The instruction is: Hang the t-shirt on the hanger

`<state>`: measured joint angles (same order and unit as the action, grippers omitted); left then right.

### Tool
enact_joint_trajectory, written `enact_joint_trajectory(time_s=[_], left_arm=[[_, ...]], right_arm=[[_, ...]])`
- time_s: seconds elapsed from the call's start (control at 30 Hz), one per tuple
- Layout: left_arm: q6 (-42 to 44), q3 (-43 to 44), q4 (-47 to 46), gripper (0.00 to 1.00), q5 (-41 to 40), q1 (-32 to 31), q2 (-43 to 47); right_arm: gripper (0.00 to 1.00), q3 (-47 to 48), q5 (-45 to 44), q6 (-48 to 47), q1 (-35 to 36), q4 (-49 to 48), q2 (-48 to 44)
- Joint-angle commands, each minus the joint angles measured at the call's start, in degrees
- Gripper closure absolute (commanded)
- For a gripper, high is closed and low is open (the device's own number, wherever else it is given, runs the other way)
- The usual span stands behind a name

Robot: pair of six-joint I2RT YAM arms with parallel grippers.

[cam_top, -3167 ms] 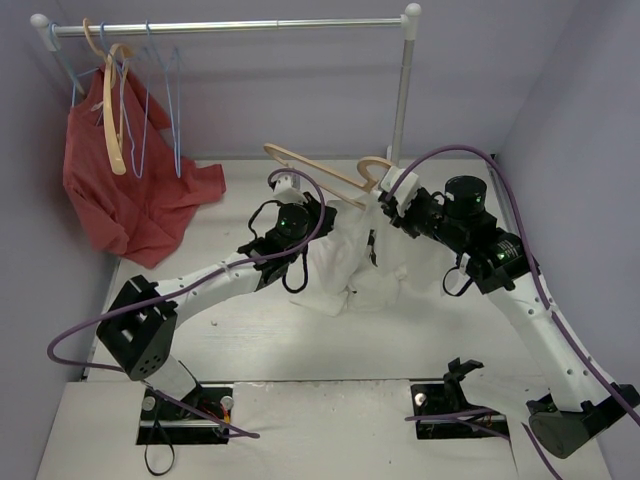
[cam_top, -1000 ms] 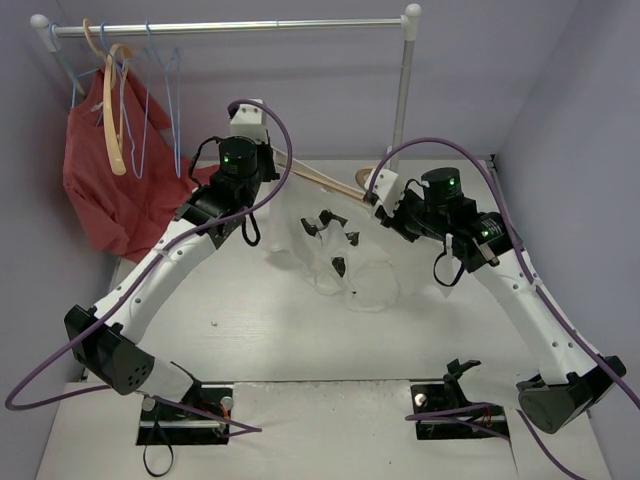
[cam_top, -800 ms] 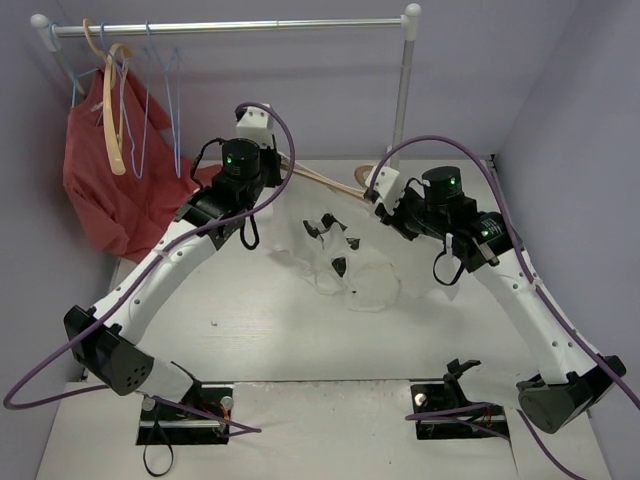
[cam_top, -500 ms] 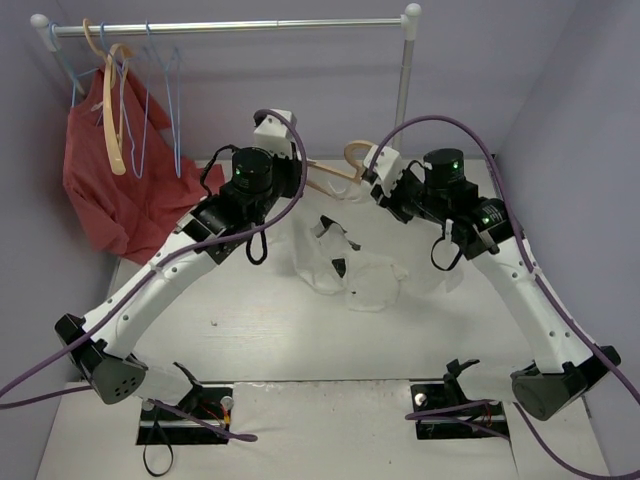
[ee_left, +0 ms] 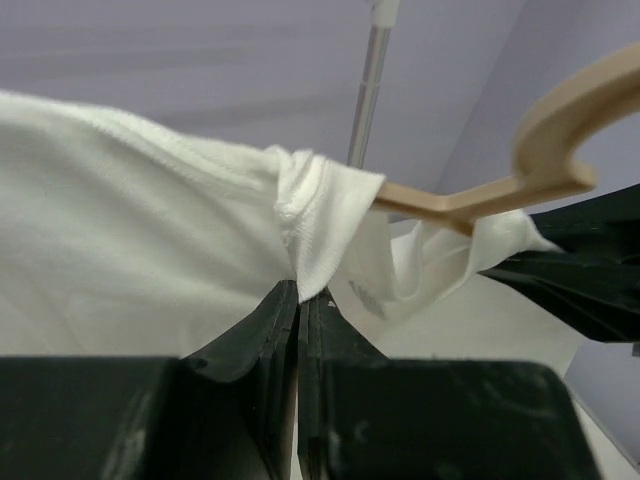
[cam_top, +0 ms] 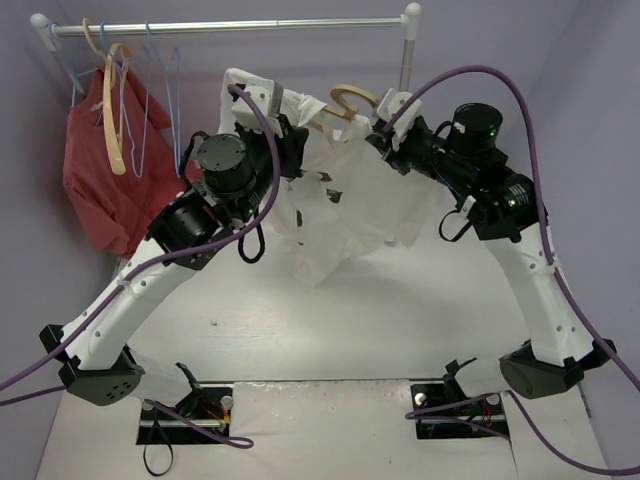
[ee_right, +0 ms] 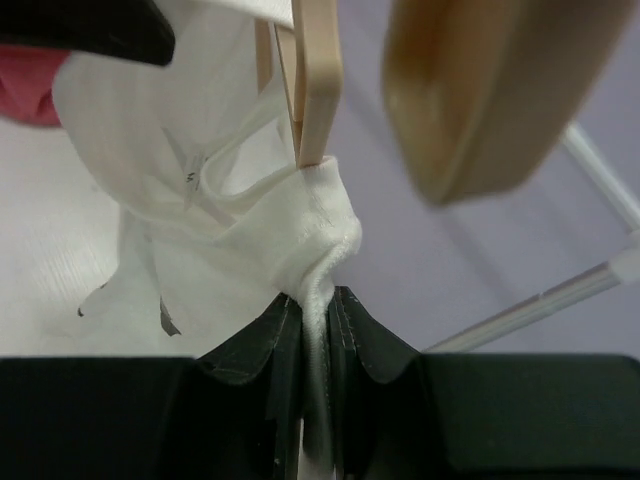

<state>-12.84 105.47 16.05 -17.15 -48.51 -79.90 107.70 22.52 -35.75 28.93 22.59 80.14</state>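
Note:
The white t-shirt point(cam_top: 345, 205) hangs in the air between my two grippers, well above the table, with small black marks on its front. The tan wooden hanger point(cam_top: 350, 98) sticks its hook out above the cloth, between the grippers. My left gripper point(cam_top: 290, 135) is shut on a bunched fold of the t-shirt point(ee_left: 150, 230) at its neck edge. In the left wrist view the hanger point(ee_left: 545, 140) emerges from that cloth. My right gripper point(ee_right: 318, 295) is shut on the ribbed edge of the t-shirt point(ee_right: 200, 190), just under a hanger point(ee_right: 316, 70) arm that runs down into the cloth.
A metal rail point(cam_top: 230, 27) on a post point(cam_top: 404, 85) crosses the back. At its left end hang a red garment point(cam_top: 115, 195), a cream hanger point(cam_top: 110, 135) and thin blue wire hangers point(cam_top: 160, 110). Purple walls close in on both sides.
Both arms have risen and carried the t-shirt and hanger up off the table towards the rail. The shirt, earlier crumpled on the table, now hangs stretched between the grippers.

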Motion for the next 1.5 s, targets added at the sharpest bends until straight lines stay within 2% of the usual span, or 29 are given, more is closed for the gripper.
enact_joint_trajectory(time_s=[0.0,0.17,0.23,0.27,0.37,0.63,0.8,0.97,1.07,1.1,1.2,1.23,1.3,1.4,1.47], left_arm=[[1.85,1.76,-2.52,1.0,-0.6,-1.06,2.2],[0.46,-3.69,-3.66,1.0,-1.23,-1.06,3.69],[-0.25,-5.97,-3.92,0.99,-1.14,-1.06,3.96],[-0.95,-6.67,-4.19,0.99,-1.13,-1.06,4.13],[-2.8,-9.4,-4.63,0.98,-1.31,-1.06,4.4],[-9.21,-17.92,-4.98,0.98,0.88,-1.15,5.19],[-11.15,-23.46,-4.89,0.98,2.2,-1.06,7.65],[-12.21,-25.31,-4.98,0.97,4.49,-1.06,10.02],[-10.98,-25.49,-5.07,0.88,5.98,-1.06,11.6],[-10.46,-25.4,-5.07,0.78,6.33,-1.06,12.13],[-7.82,-25.31,-5.51,0.68,7.65,-1.06,14.41],[-5.46,-25.23,-5.51,0.59,8.26,-0.97,15.29],[-2.99,-24.53,-3.58,0.49,8.98,-0.8,15.91],[0.97,-22.68,-0.15,0.47,11.07,1.83,16.44],[1.85,-22.06,1.34,0.46,18.61,7.71,16.62]], right_arm=[[1.0,4.45,4.79,0.86,0.25,-13.79,-2.26],[1.0,-5.89,5.77,1.2,0.77,-10.64,-4.19],[1.0,-11.34,7.8,3.91,1.39,-13.42,-6.47],[1.0,-17.64,7.8,4.8,1.66,-14.84,-9.01],[1.0,-25.23,8.15,8.05,2.01,-17.31,-12.54],[1.0,-30.62,6.66,9.73,3.06,-18.81,-17.65],[1.0,-31.41,5.86,8.33,2.98,-17.75,-17.56],[1.0,-32.64,6.31,8.15,2.8,-18.55,-16.86],[1.0,-33.34,6.39,7.71,2.71,-18.55,-16.07],[1.0,-33.61,6.48,7.62,2.54,-18.98,-16.07],[1.0,-34.31,6.83,7.62,1.84,-20.04,-16.33],[1.0,-34.4,7.27,7.54,1.66,-20.13,-16.42],[1.0,-34.4,7.8,7.1,1.05,-19.96,-16.24],[1.0,-34.14,9.11,6.31,0.26,-18.9,-16.07],[1.0,-34.05,10.69,5.87,-0.27,-18.02,-16.07]])
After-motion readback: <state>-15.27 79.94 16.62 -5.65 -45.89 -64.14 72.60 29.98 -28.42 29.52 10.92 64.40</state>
